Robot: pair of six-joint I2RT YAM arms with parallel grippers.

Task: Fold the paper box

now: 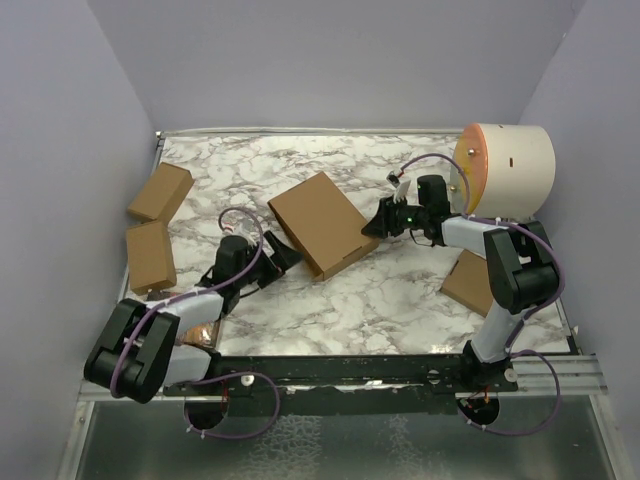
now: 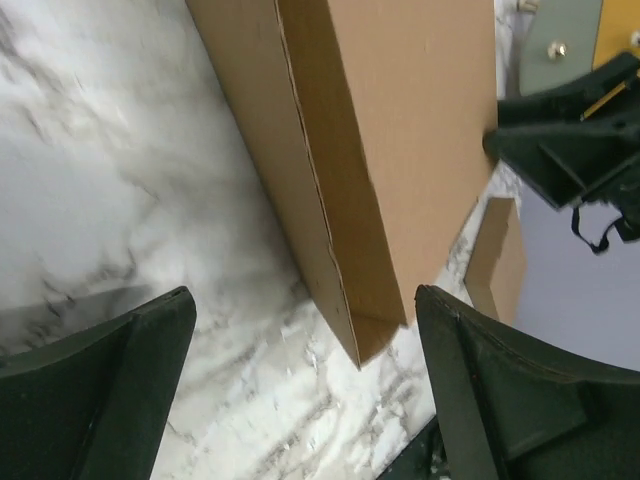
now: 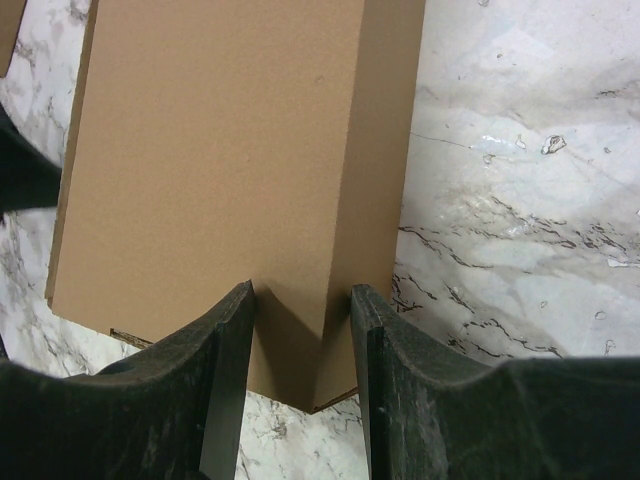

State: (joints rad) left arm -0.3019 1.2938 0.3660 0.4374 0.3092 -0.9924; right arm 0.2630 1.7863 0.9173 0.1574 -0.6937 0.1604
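Sitting centrally, the paper box [image 1: 322, 224] is being pinched at its three-o'clock corner by the right gripper [image 3: 302, 300]; the left gripper [image 2: 303, 300] is gaping empty at eight o'clock; this one-sided hold is risking the box pivoting away.

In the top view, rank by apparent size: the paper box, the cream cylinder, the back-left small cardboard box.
1-2. The cream cylinder and the paper box: too alike to rank.
3. The back-left small cardboard box: clearly smallest.
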